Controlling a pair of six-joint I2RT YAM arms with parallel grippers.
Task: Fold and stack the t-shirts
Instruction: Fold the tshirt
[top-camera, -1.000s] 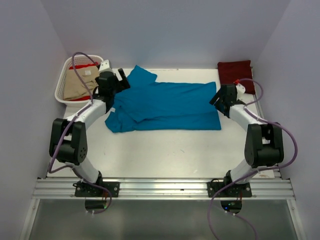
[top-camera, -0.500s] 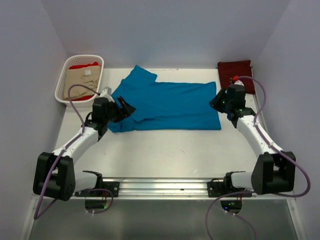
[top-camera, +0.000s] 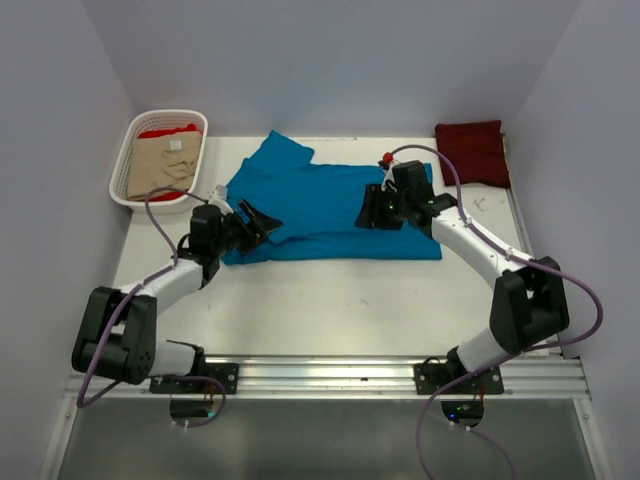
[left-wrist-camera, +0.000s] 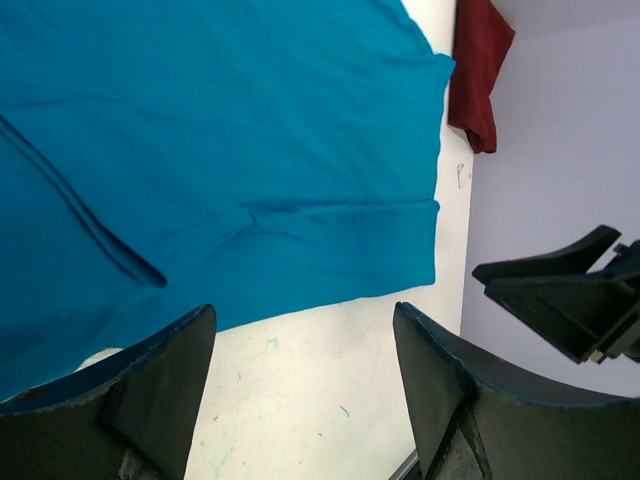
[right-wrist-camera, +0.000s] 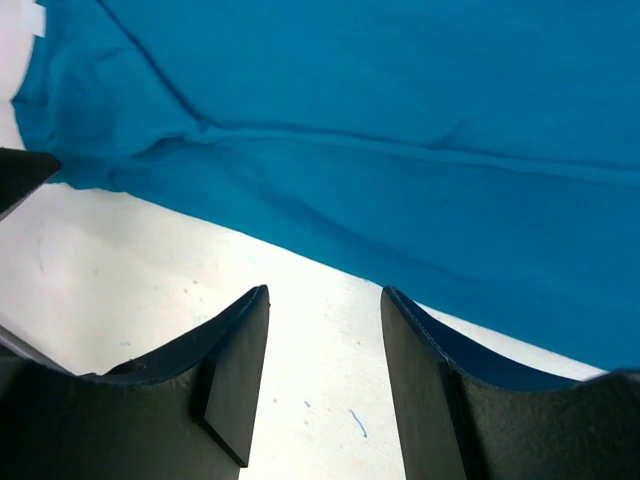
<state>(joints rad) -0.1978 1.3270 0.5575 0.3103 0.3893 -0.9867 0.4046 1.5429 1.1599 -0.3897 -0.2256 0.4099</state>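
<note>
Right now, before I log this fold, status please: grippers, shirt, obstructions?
Left gripper open, empty, at teal shirt's edge. Right gripper open, empty, over it. Shirt spread on table, unheld. Maroon shirt, basket apart.

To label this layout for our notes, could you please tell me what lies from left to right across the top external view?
white basket → teal-blue t-shirt → dark maroon t-shirt

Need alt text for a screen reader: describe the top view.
A teal shirt lies part-folded at centre, the left pincer open at its left end, the right pincer open over its middle. A maroon shirt sits far right; a basket far left holds beige and red shirts.
</note>
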